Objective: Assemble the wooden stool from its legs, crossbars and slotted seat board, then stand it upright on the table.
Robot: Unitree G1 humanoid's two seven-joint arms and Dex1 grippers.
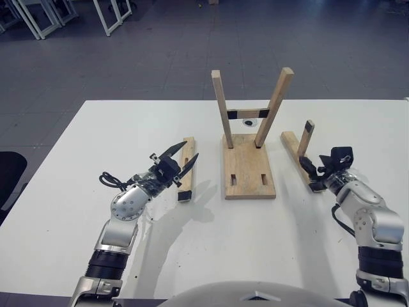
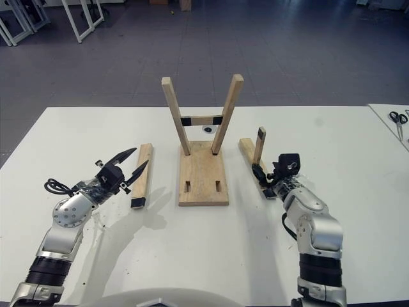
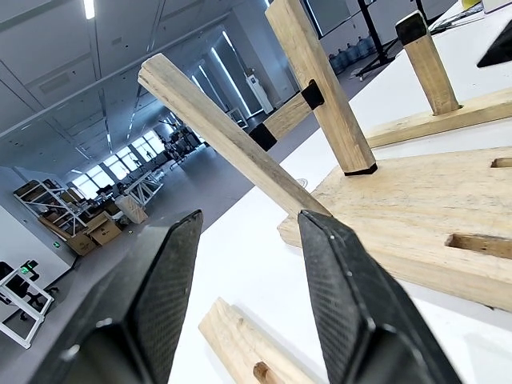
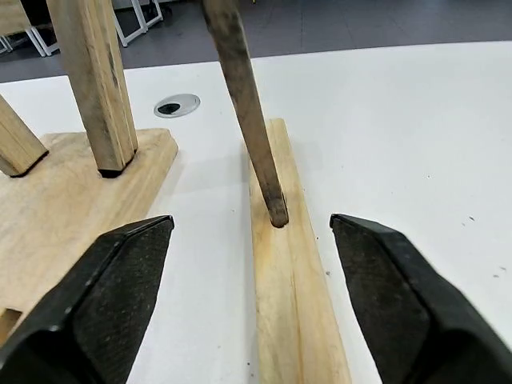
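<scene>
**Desk:** Item one, the seat?

**Operator:** I log a flat, pale wooden slotted seat board [image 1: 248,167] at the centre of the white table [image 1: 77,192]. It has two rectangular slots at its 6 o'clock end. At its 12 o'clock end stand two light wooden legs, one on the left [image 1: 222,109] and one on the right [image 1: 273,107]. They lean apart and are joined by a short crossbar with black-banded ends [image 1: 247,114].

**Desk:** Loose parts?

**Operator:** At 9 o'clock of the board I see a plain wooden leg with a black near tip [image 1: 187,167] lying flat. At 3 o'clock a second flat leg [image 4: 292,280] lies with a thin dark-topped bar [image 4: 240,88] standing in its hole.

**Desk:** Grippers?

**Operator:** My left gripper [image 1: 192,151] is over the 9 o'clock leg, jaws part open and holding nothing. My right gripper [image 4: 252,228] has its jaws wide apart on either side of the 3 o'clock leg, not closed on it.

**Desk:** Other?

**Operator:** A googly eye with a black pupil lies on the table at 12 o'clock of the board.
</scene>
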